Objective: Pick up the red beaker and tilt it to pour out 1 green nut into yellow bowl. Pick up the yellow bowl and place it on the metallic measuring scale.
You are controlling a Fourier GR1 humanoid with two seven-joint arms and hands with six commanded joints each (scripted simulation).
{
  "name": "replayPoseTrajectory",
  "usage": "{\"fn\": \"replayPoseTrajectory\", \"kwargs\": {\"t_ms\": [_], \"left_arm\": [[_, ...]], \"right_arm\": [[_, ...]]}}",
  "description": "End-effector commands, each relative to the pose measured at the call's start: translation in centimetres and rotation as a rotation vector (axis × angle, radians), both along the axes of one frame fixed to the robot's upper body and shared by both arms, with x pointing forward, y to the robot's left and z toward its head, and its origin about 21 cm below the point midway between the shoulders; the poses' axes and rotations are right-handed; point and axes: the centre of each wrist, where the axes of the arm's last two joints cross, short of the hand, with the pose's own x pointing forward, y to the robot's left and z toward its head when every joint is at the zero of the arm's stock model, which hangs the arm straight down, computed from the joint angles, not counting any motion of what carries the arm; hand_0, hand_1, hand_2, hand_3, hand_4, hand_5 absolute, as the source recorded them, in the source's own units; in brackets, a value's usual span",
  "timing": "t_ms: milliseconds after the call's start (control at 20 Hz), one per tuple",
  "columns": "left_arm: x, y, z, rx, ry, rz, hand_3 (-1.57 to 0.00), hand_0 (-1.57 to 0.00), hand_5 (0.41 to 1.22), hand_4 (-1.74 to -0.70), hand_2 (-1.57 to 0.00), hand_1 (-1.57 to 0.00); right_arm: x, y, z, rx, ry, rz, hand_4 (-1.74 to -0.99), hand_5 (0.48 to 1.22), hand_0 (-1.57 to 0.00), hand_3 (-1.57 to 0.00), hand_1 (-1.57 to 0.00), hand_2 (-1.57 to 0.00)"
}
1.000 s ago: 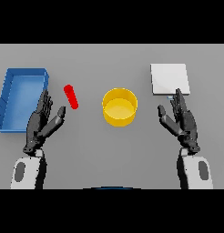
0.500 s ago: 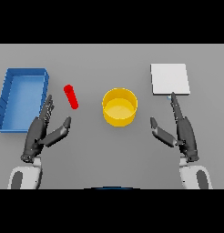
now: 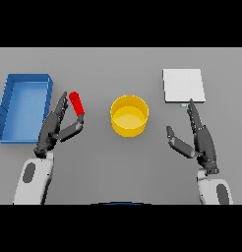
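Observation:
The red beaker [image 3: 76, 103] stands upright on the grey table, left of the yellow bowl [image 3: 129, 115]. My left hand [image 3: 55, 126] is right beside the beaker, straight fingers on its left and the thumb reaching in front of its lower end; it is open and not closed round the beaker. The bowl stands at the table's middle and looks empty. The metallic measuring scale [image 3: 183, 85], a pale square plate, sits at the back right. My right hand [image 3: 199, 138] hovers open in front of the scale, fingertips near its front edge. No green nut is visible.
A blue tray [image 3: 6, 109] with raised walls stands at the left, close beside my left hand.
My left hand has moved forward and right, up to the red beaker. My right hand has turned edge-on and stayed in front of the scale.

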Motion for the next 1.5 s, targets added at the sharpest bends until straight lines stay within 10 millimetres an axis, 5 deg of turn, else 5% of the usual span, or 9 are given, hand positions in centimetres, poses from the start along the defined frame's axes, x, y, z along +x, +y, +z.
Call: {"fn": "replayPoseTrajectory", "kwargs": {"t_ms": [0,200,700,1000,1100,1250,1450], "left_arm": [[0.6,-0.1,-0.3,0.015,0.005,0.007,0.0,0.0,0.738,-1.38,0.0,0.0],[2.5,-0.3,-2.0,0.012,0.047,0.019,0.0,0.0,0.718,-1.35,0.0,0.0],[6.3,-1.2,-1.1,0.024,0.033,-0.006,0.0,0.0,0.706,-1.31,0.0,0.0],[7.6,-2.1,-1.5,-0.007,0.02,-0.016,0.0,0.0,0.752,-1.39,-0.03,0.0],[7.6,-2.3,-1.7,-0.038,0.027,0.004,-0.22,-0.25,0.795,-1.44,-0.31,-0.28],[8.0,-3.2,-1.6,-0.007,0.024,0.052,-0.88,-0.86,1.003,-1.44,-0.89,-0.87],[7.9,-3.5,-2.2,-0.003,-0.04,0.043,-1.29,-1.28,1.132,-1.45,-1.29,-1.29]], "right_arm": [[-0.2,0.1,-0.2,0.003,0.006,0.001,-1.321,0.683,0.0,0.0,0.0,0.0],[-0.3,0.1,0.3,0.009,0.007,-0.006,-1.339,0.688,0.0,0.0,0.0,0.0],[0.3,0.2,0.2,0.019,0.015,-0.008,-1.324,0.683,0.0,0.0,0.0,0.0],[0.0,0.2,0.1,0.005,0.008,-0.008,-1.295,0.683,0.0,0.0,0.0,0.0],[0.2,0.1,0.4,0.0,0.001,-0.006,-1.289,0.684,0.0,0.0,0.0,0.0],[0.3,-0.1,0.2,0.006,0.022,-0.013,-1.283,0.683,0.0,0.0,0.0,0.0],[0.2,0.2,0.3,0.014,-0.007,0.001,-1.293,0.682,0.0,0.0,0.0,0.0]]}}
